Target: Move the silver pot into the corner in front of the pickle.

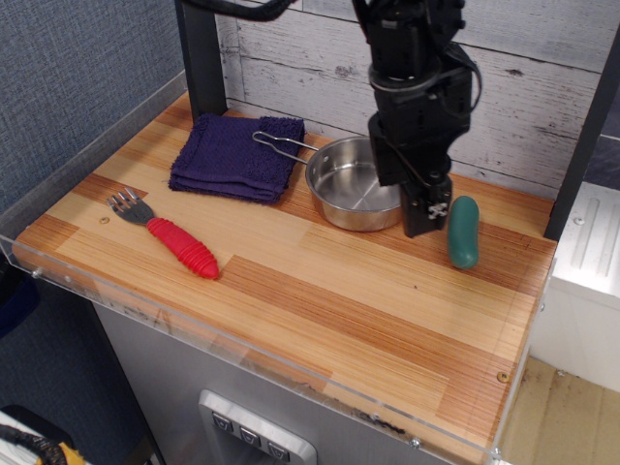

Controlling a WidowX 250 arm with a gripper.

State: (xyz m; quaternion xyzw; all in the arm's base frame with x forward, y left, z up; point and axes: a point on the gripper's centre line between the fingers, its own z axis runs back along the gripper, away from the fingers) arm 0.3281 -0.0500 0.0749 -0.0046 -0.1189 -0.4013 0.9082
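Note:
The silver pot (351,184) sits at the back middle of the striped wooden table, its wire handle pointing left over a cloth. The dark-green pickle (463,231) lies just right of it, pointing front to back. My gripper (405,189) has come down over the pot's right rim and stands open. One finger (426,208) is low outside the rim, between pot and pickle, and the other is over the pot's inside. It holds nothing. The table's front-right corner (499,387), with its small screw, is in front of the pickle.
A purple folded cloth (237,155) lies at the back left. A red-handled fork (170,237) lies at the front left. A clear acrylic edge (242,344) rims the table. A grey plank wall is right behind the pot.

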